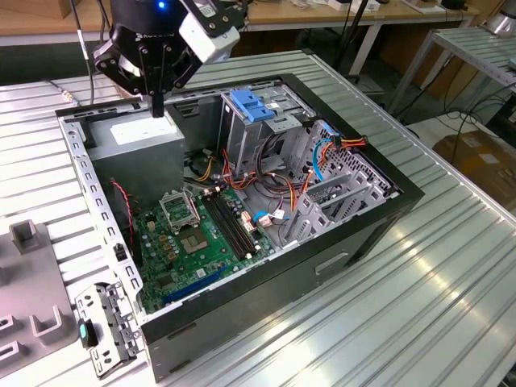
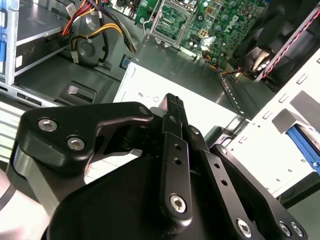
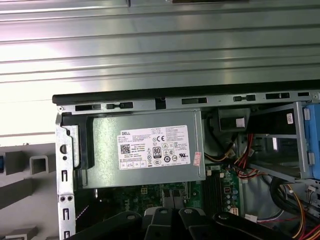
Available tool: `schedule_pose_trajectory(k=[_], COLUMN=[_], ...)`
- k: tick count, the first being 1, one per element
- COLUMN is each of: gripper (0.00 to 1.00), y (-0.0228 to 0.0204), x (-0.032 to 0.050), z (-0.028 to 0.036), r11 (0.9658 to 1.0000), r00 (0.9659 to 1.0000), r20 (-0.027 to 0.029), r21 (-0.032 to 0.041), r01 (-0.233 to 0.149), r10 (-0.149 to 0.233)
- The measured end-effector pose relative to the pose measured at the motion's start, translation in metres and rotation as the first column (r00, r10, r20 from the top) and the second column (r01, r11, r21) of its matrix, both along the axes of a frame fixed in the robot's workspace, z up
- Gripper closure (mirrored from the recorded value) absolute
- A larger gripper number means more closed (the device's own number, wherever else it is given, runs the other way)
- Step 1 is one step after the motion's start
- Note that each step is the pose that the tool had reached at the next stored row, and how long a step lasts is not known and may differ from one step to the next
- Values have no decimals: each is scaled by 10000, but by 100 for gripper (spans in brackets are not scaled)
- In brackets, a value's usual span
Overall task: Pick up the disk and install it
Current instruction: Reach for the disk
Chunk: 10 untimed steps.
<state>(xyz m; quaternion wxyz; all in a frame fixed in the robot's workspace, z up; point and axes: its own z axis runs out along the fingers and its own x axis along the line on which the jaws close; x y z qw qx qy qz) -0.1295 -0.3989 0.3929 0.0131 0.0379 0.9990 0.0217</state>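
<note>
My gripper (image 1: 157, 106) hangs over the back corner of the open computer case (image 1: 403, 193), just above the grey power-supply box (image 1: 141, 133). In the second wrist view its black fingers (image 2: 173, 102) stand together with nothing between them, pointing at the box's white sticker (image 2: 200, 107). I cannot tell where the disk is. A blue strip on pale metal (image 2: 304, 144) shows past the case's perforated wall, but it is cut off by the frame edge. The tall drive cage with its blue latch (image 1: 254, 105) stands at the exterior view's right of the gripper.
The green motherboard (image 1: 197, 234) lies on the case floor, with red, yellow and orange cables (image 1: 266, 181) beside it. A lower metal cage (image 1: 334, 189) with a blue cable sits at the right side. Grey fixture blocks (image 1: 24, 234) and a loose bracket (image 1: 105, 330) lie on the slatted table.
</note>
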Motion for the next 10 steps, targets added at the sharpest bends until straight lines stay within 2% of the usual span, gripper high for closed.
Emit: schedule_pose_trajectory(k=[10], gripper=[89], y=[0], x=[-58], z=[0], r11=[10000], r00=[10000], r20=[-1], r21=[0], r01=[-1], r10=[1])
